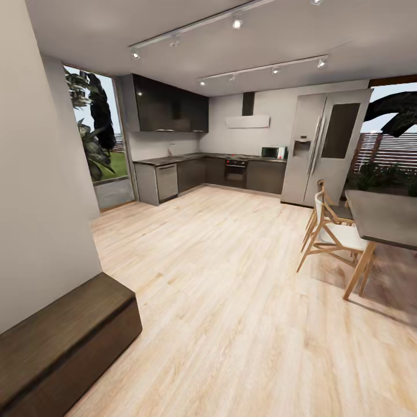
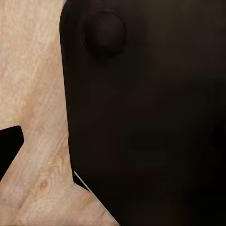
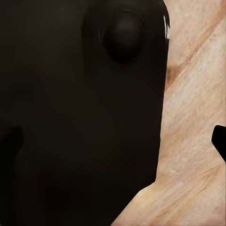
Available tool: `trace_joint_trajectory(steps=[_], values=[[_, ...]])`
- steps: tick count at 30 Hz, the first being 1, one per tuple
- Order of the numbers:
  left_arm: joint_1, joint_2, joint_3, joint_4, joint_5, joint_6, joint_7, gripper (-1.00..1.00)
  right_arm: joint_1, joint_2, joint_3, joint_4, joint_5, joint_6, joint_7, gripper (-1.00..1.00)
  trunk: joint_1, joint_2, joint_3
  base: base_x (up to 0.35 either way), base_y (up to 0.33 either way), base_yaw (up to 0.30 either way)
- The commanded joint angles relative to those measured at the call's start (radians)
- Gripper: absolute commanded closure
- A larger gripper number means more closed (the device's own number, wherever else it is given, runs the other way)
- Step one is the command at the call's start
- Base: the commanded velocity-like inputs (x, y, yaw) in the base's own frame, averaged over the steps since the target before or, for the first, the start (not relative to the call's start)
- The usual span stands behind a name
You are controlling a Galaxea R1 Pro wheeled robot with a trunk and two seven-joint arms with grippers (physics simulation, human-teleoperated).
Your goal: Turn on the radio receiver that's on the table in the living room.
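A light wood floor (image 1: 231, 289) runs across the open room. At the far end stands a kitchen with dark upper cabinets (image 1: 171, 107), a dark worktop (image 1: 191, 157), an oven (image 1: 236, 171) and a white hood (image 1: 247, 121). A microwave (image 1: 270, 152) sits on the worktop beside a tall steel fridge (image 1: 324, 147). At the right, wooden chairs (image 1: 333, 231) stand against a dark dining table (image 1: 385, 217). A dark wooden bench (image 1: 63, 341) lies along the beige wall (image 1: 40, 191) at the left. Plants (image 1: 92, 124) show through a tall window. Track lights (image 1: 234, 22) cross the ceiling.
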Motion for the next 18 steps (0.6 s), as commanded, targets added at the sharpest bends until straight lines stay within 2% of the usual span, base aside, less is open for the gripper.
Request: trace_joint_trajectory(steps=[1, 10, 12, 18], values=[[0.006, -0.006, -0.001, -0.003, 0.001, -0.005, -0.001, -1.00, -0.006, 0.006, -0.001, -0.006, 0.000, -0.002, -0.002, -1.00, 0.000, 0.000, 0.000, 0.000, 0.000, 0.000], [0.042, -0.056, -0.002, -0.003, 0.003, -0.006, -0.001, -1.00, -0.057, 0.056, 0.004, -0.006, -0.001, -0.003, -0.003, -1.00, 0.000, 0.000, 0.000, 0.000, 0.000, 0.000], [0.043, -0.067, -0.004, -0.007, 0.004, -0.006, -0.002, -1.00, -0.069, 0.055, 0.009, -0.007, 0.004, -0.008, -0.004, -1.00, 0.000, 0.000, 0.000, 0.000, 0.000, 0.000], [0.043, -0.095, -0.005, -0.041, 0.002, -0.001, 0.006, -1.00, -0.076, 0.021, 0.008, -0.040, 0.006, -0.039, -0.004, -1.00, 0.000, 0.000, 0.000, 0.000, 0.000, 0.000]])
